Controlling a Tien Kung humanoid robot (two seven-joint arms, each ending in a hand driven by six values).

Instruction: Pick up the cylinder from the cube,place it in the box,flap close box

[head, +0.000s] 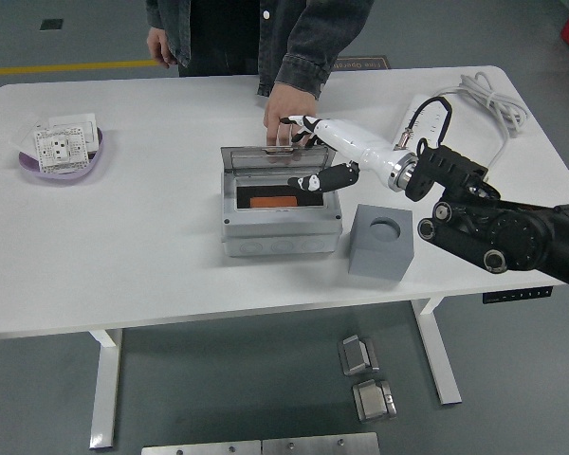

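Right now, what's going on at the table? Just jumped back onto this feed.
The right hand is at the box's clear flap, which is tilted partway down over the opening. An orange piece lies inside the box. A person's hand rests on the table just behind the box. The grey cube beside the box has an empty hole on top. The left hand is out of view.

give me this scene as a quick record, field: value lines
box: grey plastic box, clear flap lid partly lowered
inside box: orange cylinder
right hand: white and black right hand on the lid, fingers spread
person: hand just behind the box
cube: grey cube with an empty round hole, right of box
left arm: out of view
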